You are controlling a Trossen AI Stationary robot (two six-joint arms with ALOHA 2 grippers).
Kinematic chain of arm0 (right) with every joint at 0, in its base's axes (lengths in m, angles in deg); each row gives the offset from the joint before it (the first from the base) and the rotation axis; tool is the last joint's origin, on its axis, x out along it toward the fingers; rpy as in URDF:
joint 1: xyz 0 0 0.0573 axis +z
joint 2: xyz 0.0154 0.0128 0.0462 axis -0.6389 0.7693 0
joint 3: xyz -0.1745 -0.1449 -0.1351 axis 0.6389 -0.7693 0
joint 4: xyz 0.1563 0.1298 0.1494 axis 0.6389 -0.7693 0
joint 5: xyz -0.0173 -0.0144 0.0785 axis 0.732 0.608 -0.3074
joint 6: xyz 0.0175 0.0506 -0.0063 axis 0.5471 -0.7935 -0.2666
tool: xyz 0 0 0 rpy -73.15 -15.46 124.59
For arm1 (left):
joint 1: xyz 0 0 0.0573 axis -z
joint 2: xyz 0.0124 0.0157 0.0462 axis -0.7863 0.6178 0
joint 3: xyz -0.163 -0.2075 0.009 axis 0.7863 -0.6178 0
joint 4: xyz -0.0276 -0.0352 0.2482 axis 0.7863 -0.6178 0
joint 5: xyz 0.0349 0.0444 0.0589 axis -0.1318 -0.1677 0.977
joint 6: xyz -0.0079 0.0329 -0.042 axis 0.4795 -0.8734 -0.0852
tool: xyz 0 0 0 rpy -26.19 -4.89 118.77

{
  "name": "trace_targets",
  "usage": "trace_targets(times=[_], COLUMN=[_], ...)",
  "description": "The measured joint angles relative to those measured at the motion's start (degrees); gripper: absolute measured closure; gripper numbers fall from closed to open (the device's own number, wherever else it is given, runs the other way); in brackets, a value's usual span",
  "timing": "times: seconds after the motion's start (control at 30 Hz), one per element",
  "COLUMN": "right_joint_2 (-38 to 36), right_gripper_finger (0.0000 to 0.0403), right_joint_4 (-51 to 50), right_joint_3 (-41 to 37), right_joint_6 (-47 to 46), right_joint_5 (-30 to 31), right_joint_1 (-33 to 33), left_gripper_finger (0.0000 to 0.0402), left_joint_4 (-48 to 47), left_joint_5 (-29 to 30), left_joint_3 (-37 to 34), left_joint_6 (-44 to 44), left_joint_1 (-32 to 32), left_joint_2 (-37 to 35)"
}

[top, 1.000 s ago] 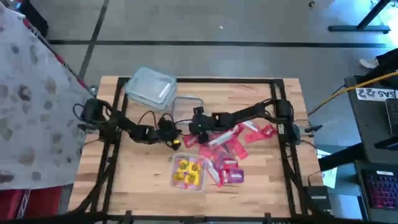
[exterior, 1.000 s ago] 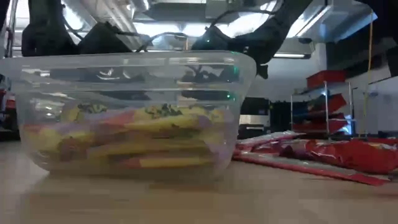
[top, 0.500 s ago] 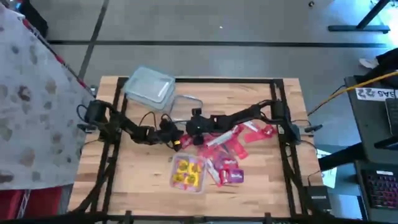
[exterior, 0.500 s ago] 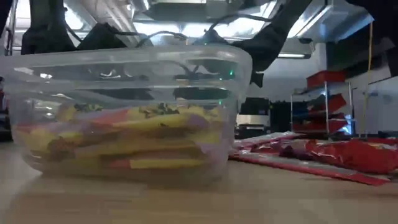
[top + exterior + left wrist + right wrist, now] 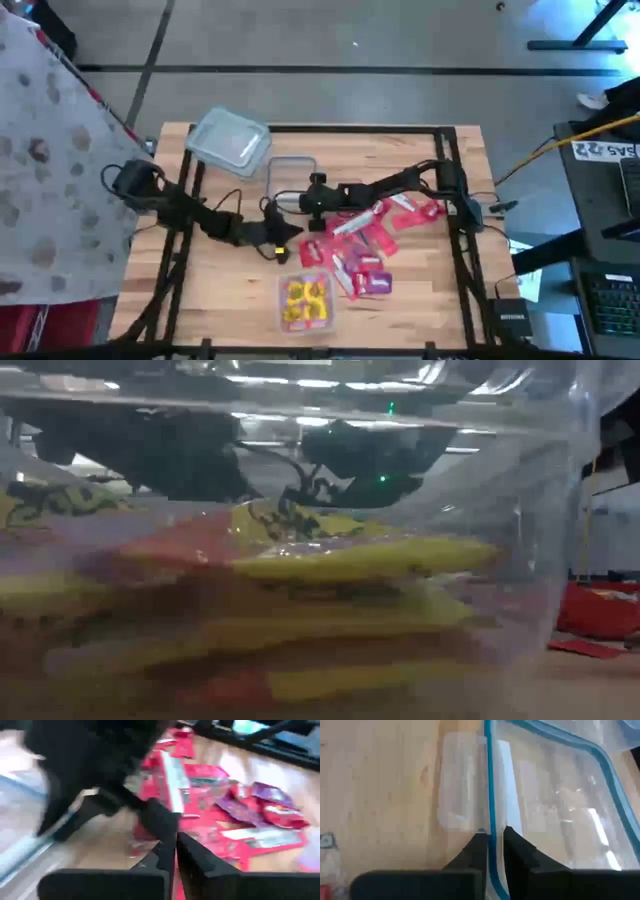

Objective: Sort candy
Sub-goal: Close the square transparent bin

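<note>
Red and pink candy packets (image 5: 365,245) lie heaped right of the table's middle, with purple ones (image 5: 375,283) at the heap's near side; the left wrist view shows the heap (image 5: 225,805) too. A clear tub (image 5: 305,300) of yellow candy stands by the near edge and fills the low view (image 5: 300,560). My right gripper (image 5: 308,200) is shut on a clear lid (image 5: 290,175) with a blue seal. My left gripper (image 5: 285,243) hovers shut between lid and tub, its fingers (image 5: 175,847) holding nothing. My right gripper pinches the lid's blue-sealed rim (image 5: 490,820) between its two fingers, right beside a clear clip flap (image 5: 462,785). One finger stands on each side of the rim. The fingers slant down from the table's right side. The lid looks flat over the wood.
A second clear container (image 5: 228,140) sits at the far left corner. Black frame rails (image 5: 455,250) run along the table's left and right sides. Bare wood (image 5: 220,290) shows at the near left.
The tub of yellow candy has slid toward the table's near edge and now stands close before the low camera. My left gripper has moved toward the near edge and risen. My right gripper has stayed by the lid.
</note>
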Motion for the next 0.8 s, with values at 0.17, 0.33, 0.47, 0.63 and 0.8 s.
trace_targets(times=[0.17,0.33,0.47,0.63,0.8], right_joint_2=[-3.16,-6.02,-8.35,-12.04,-15.45], right_gripper_finger=[0.0388,0.0396,0.0398,0.04,0.04], right_joint_4=[-5.36,-12.48,-17.25,-20.8,-26.41], right_joint_3=[-0.28,-0.41,-0.39,-0.28,-0.15], right_joint_6=[0.17,-1.15,-2.97,-3.3,-5.56], right_joint_5=[3.54,7.49,10.37,11.78,11.9], right_joint_1=[-0.05,-0.05,0.41,1.74,3.36], left_gripper_finger=[0.0402,0.0402,0.0402,0.0402,0.0402], left_joint_4=[-3.59,-3.74,-3.54,-3.68,-3.58], left_joint_5=[1.99,2.31,2.37,2.44,2.67], left_joint_3=[0.0,0.0,0.0,-0.02,-0.02], left_joint_6=[-0.07,-2.01,-2.17,-2.39,-2.17], left_joint_1=[-0.06,0.0,0.02,0.37,1.18], left_joint_2=[-3.37,-6.59,-8.08,-8.49,-8.56])
